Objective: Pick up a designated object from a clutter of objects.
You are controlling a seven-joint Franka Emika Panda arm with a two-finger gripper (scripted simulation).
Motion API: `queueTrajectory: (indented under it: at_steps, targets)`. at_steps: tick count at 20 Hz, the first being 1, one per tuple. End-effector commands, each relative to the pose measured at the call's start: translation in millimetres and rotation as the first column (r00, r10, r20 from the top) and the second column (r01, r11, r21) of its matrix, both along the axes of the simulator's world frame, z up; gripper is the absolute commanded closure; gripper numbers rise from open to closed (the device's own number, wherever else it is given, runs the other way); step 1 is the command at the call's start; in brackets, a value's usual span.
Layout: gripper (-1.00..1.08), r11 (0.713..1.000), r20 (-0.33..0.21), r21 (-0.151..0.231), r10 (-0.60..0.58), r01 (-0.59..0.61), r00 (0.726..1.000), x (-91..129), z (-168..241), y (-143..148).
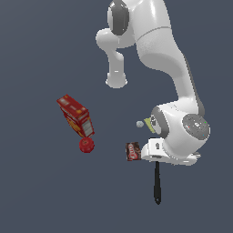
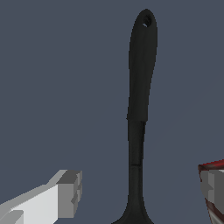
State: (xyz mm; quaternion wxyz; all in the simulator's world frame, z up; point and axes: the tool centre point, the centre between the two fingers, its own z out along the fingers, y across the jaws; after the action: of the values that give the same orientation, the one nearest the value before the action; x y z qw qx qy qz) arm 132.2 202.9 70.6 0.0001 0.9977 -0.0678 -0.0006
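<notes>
The black spatula (image 2: 141,87) lies on the dark floor, its slim handle with a hanging hole running away from the wrist camera. My gripper (image 2: 140,190) is open and straddles the neck just above the head, one grey fingertip (image 2: 70,192) on one side and the other (image 2: 214,188) on the opposite side, both clear of the spatula. In the exterior view only the handle (image 1: 157,184) shows below the white hand (image 1: 157,152); the head and the fingers are hidden under it. Nothing is held.
A small dark red packet (image 1: 133,151) lies close to the hand on the exterior view's left and shows behind one fingertip in the wrist view. A red cracker box (image 1: 76,116) and a red ball (image 1: 86,144) sit further left. A tiny white ball (image 1: 139,124) and a yellow-green card (image 1: 147,122) lie behind the wrist.
</notes>
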Motion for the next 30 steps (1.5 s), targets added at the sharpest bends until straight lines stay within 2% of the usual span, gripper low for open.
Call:
queueTrajectory:
  at_steps: [1, 7, 16, 21, 22, 30]
  targets:
    - [-0.92, 1.0, 0.001, 0.0, -0.003, 0.003, 1.0, 0.7, -3.2, 2.2]
    - [-0.92, 1.0, 0.0, 0.0, -0.002, 0.002, 1.0, 0.1, -9.1, 1.7]
    - [-0.92, 1.0, 0.001, 0.0, -0.003, 0.003, 1.0, -0.8, -50.9, 2.0]
    - [-0.92, 1.0, 0.001, 0.0, -0.004, 0.004, 1.0, 0.7, -53.5, 2.1]
    - [1.08, 1.0, 0.001, 0.0, -0.004, 0.004, 1.0, 0.7, -53.5, 2.1]
    - [1.08, 1.0, 0.001, 0.0, -0.004, 0.004, 1.0, 0.7, -53.5, 2.1]
